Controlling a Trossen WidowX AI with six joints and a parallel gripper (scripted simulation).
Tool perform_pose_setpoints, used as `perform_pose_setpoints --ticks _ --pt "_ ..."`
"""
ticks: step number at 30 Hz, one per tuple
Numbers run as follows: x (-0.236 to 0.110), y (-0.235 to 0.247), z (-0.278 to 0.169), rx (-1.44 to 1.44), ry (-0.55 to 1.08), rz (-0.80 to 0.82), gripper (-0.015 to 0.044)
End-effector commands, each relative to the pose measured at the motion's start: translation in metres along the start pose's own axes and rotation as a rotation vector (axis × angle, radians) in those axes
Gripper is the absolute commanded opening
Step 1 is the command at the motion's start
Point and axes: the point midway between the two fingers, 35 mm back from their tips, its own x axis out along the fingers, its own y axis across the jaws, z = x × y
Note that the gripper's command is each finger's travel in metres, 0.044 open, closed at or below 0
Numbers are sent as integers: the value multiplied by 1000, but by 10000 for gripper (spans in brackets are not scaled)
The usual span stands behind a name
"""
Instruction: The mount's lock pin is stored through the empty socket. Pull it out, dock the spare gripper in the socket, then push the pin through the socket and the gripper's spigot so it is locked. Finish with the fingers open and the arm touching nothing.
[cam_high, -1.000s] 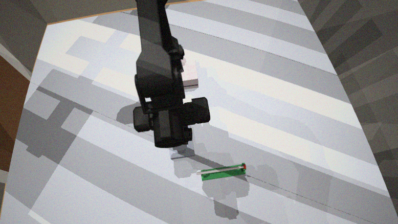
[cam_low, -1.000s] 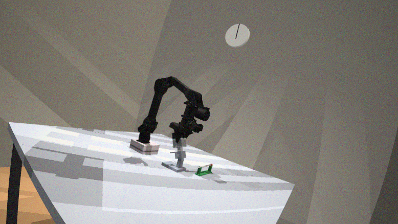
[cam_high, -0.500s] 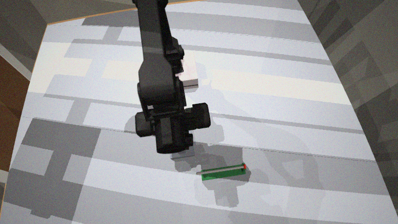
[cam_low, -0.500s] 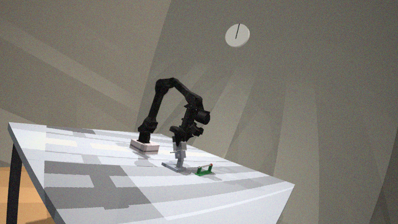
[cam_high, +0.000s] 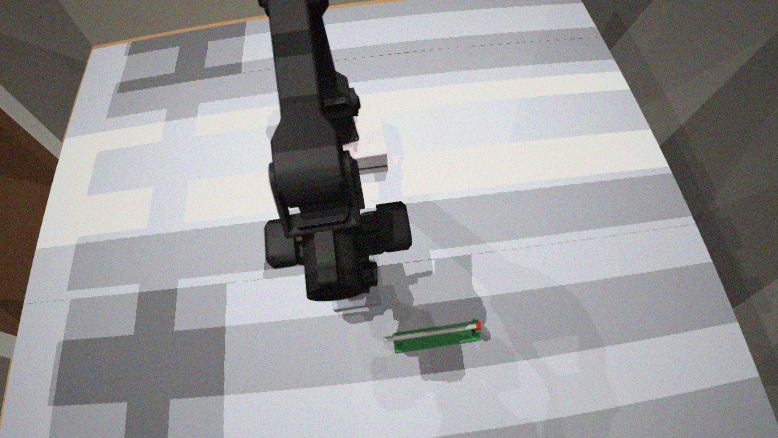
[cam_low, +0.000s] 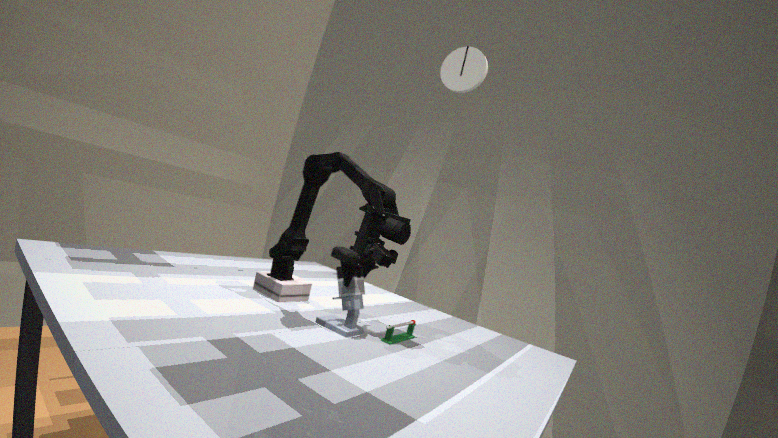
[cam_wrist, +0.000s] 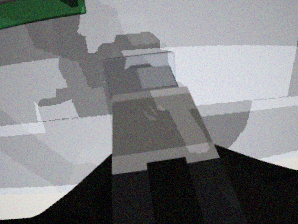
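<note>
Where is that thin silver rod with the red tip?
In the top view, the thin silver pin with the red tip lies on a green cradle, on the table to the right of the arm's jaws.

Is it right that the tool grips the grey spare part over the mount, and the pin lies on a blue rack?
Not quite. The rack is green, not blue, as the top view shows. The rest holds: the tool grips the grey spare part over the mount, and the pin lies on the rack.
</note>
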Motion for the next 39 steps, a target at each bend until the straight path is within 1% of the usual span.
perform_pose_setpoints --ticks 1,16,39 --pt "0 0 0 0 -1 0 53" --pt "0 0 0 0 -1 0 440" --pt "-36 -1 -27 -2 25 0 440"
